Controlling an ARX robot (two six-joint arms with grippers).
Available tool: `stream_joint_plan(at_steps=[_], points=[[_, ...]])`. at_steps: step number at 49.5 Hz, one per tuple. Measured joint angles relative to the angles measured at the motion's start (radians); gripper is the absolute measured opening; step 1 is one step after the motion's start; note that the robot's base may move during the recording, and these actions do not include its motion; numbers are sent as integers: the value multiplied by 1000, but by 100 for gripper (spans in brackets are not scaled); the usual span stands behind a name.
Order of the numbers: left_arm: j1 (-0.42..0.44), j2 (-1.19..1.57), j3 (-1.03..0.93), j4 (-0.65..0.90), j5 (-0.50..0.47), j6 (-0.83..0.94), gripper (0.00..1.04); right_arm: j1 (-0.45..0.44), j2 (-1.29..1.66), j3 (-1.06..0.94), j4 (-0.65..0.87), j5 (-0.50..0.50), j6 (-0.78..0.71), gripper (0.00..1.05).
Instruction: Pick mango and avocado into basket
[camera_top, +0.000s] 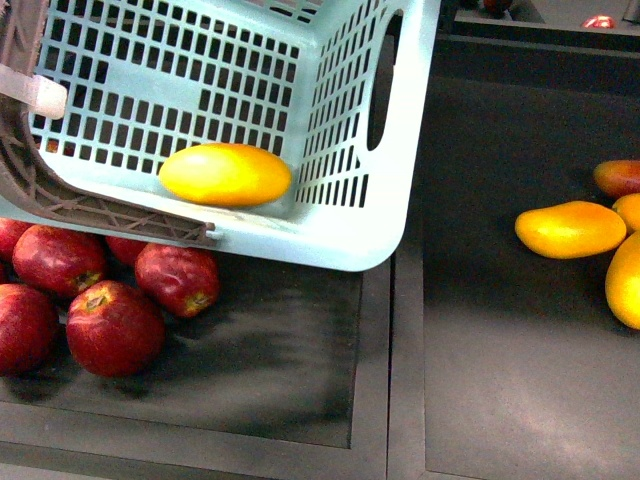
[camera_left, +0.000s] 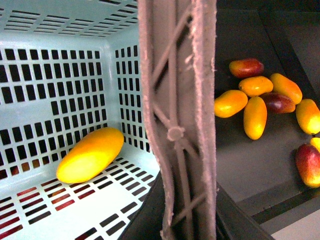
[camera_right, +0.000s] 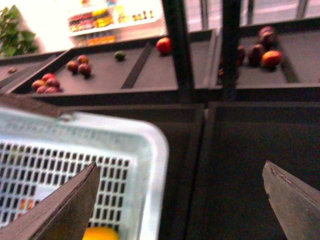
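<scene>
mango (camera_top: 225, 174) was a smooth, glossy yellow-orange oblong lying on the floor of the basket (camera_top: 330, 240), which was pale teal slotted plastic. right gripper (camera_right: 180, 164) hung over the basket corner, spread wide and empty. left gripper had its fingers around the basket's brown handle.

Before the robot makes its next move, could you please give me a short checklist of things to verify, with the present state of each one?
1. Mango in basket: ok. The mango lies on the floor of the basket.
2. Avocado in basket: not ok. No avocado shows inside it.
3. Avocado found: cannot tell. One small dark green fruit lies on a far shelf, too small to name.
4. Right hand free: ok. The right hand is open and empty.
5. Left hand state: ok. The left hand has its fingers around the basket's brown bar, which crosses the left wrist view.
</scene>
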Motion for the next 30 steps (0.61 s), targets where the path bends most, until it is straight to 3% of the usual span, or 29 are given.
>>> stream_joint_plan(at_steps=[13, 20, 30], points=[[0, 0, 0, 0, 5, -5, 8, -196, -430, -372, 6, 113, 34, 97], [0, 0, 0, 0, 10, -7, 8, -219, -550, -535, 51, 158, 40, 97], [0, 0, 0, 0, 3, -7, 8, -224, -561, -558, 55, 159, 45, 97]])
